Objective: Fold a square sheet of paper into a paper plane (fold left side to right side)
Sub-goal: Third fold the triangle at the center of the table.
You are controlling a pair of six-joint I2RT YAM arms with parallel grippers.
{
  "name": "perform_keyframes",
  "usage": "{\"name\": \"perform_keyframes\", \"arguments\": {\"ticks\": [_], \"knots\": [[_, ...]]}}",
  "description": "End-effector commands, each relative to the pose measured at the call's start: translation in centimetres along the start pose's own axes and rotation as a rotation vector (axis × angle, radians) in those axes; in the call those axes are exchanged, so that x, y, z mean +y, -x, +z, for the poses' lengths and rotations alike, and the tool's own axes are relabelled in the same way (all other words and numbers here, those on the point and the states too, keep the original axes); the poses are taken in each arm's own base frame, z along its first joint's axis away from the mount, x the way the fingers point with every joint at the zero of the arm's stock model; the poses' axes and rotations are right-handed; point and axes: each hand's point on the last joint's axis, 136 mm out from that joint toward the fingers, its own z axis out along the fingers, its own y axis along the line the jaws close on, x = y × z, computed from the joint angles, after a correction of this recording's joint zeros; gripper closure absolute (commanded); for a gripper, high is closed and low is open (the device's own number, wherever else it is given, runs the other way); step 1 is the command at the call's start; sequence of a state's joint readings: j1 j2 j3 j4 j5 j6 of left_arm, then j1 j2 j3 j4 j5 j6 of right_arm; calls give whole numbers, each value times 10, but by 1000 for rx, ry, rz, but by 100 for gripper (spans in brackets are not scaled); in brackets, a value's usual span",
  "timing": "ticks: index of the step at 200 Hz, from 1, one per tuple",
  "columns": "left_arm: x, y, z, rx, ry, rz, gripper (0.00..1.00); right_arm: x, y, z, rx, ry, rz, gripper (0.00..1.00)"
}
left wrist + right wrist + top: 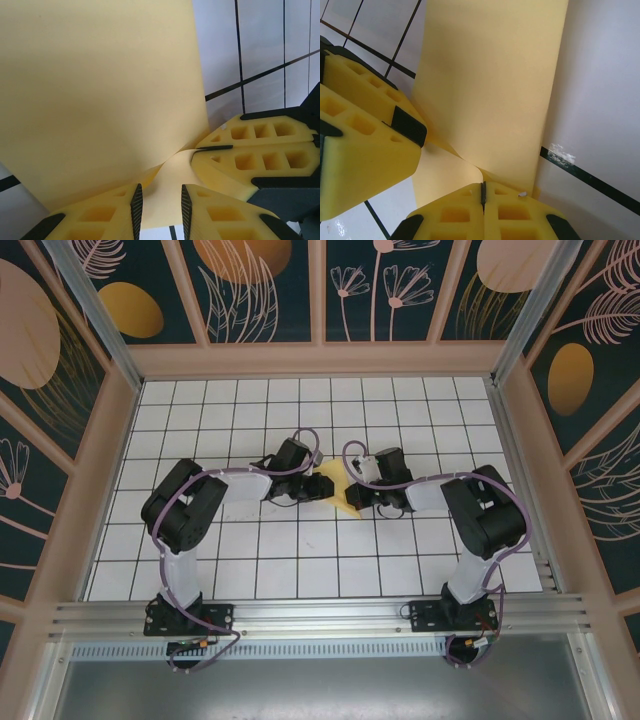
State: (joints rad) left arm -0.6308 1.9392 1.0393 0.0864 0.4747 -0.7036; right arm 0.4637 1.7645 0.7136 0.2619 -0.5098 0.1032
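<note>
The square sheet of paper (pixel 335 490), plain yellow, lies mid-table between both grippers, and one part of it is lifted and curled over. My left gripper (pixel 308 492) reaches it from the left. In the left wrist view its jaws (pixel 161 210) stand apart and open, with the paper (pixel 100 90) running loosely through the gap. My right gripper (pixel 353 498) comes in from the right. Its jaws (pixel 482 192) are shut on the curled edge of the paper (pixel 490 85). The left gripper's fingers (pixel 365 100) sit close beside it. No paper plane shape shows.
The table (pixel 250 570) is white with a black grid. Wooden-framed patterned walls (pixel 320 358) close it in at the back and sides. A metal rail (pixel 320 615) carrying both arm bases runs along the near edge.
</note>
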Motion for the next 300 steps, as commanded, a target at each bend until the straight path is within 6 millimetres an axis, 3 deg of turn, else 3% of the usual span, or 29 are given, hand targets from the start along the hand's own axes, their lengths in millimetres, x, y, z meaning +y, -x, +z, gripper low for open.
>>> {"name": "perform_keyframes", "arguments": {"ticks": [1,58,90,117,148,183,198,252,300], "knots": [[16,-2,8,-2,56,-3,70,-20,-35,7,114,-77,43,100],[49,-15,18,25,169,-17,71,-7,-4,-7,25,-38,55,100],[55,-19,20,31,184,-20,72,-3,22,-30,-59,-36,67,90],[54,-19,20,30,182,-19,72,3,30,-45,-89,-47,61,79],[54,-19,21,27,184,-19,72,16,18,-51,-59,-12,68,72],[54,-19,20,25,190,-17,72,58,2,-46,0,135,71,73],[55,-18,20,23,192,-16,73,66,-6,-40,39,153,83,73],[54,-18,20,22,194,-13,73,49,-23,-22,127,88,139,73],[55,-17,20,19,198,-14,73,39,-35,-17,163,52,168,74]]}}
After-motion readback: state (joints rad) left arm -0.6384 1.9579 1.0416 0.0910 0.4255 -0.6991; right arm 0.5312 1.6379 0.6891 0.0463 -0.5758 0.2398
